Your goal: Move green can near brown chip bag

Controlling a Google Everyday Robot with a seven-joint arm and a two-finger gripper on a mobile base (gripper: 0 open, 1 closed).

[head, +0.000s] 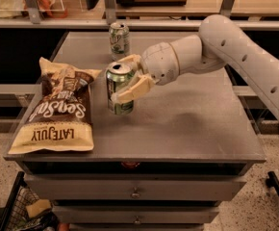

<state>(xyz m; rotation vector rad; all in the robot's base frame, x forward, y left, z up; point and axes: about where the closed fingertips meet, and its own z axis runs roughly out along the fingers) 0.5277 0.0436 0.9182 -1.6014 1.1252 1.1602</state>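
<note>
The green can stands upright, silver top up, left of the table's centre, just right of the brown chip bag. The bag lies flat near the table's left edge, with "LATE JULY" lettering at its near end. My gripper reaches in from the right and is shut on the can, with one tan finger across its front and the other behind its top. I cannot tell whether the can's base rests on the table or hangs just above it.
A white-silver can with green lettering stands at the back of the grey table. My white arm spans the right side. Shelving runs behind the table. Drawers sit below the front edge, and a wire basket stands at lower left.
</note>
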